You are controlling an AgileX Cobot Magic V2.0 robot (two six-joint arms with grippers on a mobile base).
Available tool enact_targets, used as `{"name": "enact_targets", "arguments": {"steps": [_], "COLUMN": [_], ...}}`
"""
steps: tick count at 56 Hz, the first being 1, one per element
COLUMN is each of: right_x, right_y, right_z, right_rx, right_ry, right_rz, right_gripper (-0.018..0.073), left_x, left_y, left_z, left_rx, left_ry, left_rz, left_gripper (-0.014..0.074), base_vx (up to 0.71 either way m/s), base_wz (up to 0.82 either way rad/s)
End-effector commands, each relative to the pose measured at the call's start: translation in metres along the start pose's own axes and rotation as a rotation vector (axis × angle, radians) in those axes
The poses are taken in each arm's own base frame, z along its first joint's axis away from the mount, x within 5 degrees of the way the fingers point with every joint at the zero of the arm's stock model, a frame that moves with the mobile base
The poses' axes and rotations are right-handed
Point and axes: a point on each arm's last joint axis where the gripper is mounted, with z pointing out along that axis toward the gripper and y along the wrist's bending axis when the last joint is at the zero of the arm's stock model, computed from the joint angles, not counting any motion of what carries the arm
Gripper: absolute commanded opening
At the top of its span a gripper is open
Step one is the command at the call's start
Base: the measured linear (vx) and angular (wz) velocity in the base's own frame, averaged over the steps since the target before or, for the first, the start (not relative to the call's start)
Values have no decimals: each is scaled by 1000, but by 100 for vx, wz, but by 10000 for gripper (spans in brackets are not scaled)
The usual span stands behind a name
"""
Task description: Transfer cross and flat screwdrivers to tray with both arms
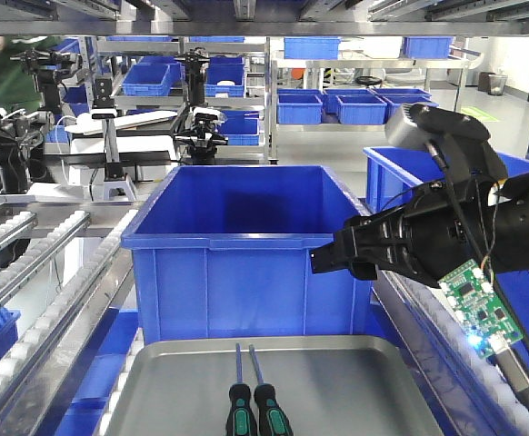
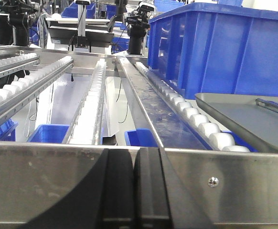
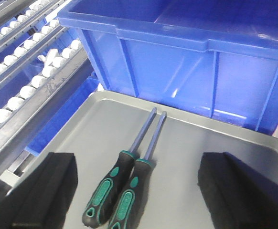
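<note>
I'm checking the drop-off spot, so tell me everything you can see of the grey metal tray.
The tray is a flat, dull-grey metal rectangle with rounded corners and a low raised rim. It sits level, directly in front of the big blue bin, beside the roller conveyor. Two screwdrivers with black-and-green handles lie on it side by side, shafts pointing toward the bin.

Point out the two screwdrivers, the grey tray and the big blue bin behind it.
screwdrivers [image 3: 117,195]: right wrist view, where the black-and-green handles touch.
grey tray [image 3: 187,148]: right wrist view, bare floor right of the shafts.
blue bin [image 1: 246,282]: front view, front wall.
</note>
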Motion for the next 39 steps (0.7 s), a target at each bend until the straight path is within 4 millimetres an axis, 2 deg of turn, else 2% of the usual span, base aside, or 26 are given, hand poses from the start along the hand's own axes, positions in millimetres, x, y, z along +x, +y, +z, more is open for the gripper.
{"name": "enact_targets", "arguments": {"steps": [1, 7, 12, 24, 31, 39], "right_x": [-14, 0, 23, 117, 173, 221], "right_y": [0, -6, -15, -40, -51, -55], "right_z": [-26, -37, -55, -97, -98, -90], "right_rx": [24, 66, 108, 312, 397, 430], "right_ry": [-140, -170, -245, -318, -345, -415], "right_rz": [-22, -31, -12, -28, -27, -60], "right_gripper": [585, 568, 540, 413, 298, 142], "left_x": [2, 2, 2, 2, 2, 2], "left_y": [1, 1, 1, 1, 1, 1], "left_z": [1, 1, 1, 1, 1, 1], "left_rx": [4, 4, 4, 4, 4, 4], "left_ry": [-75, -75, -75, -75, -75, -75], "left_rz": [-9, -9, -9, -9, -9, -9], "left_gripper": [-4, -4, -4, -4, -4, -4], "base_vx": [0, 0, 0, 0, 0, 0], "base_wz": [0, 0, 0, 0, 0, 0]}}
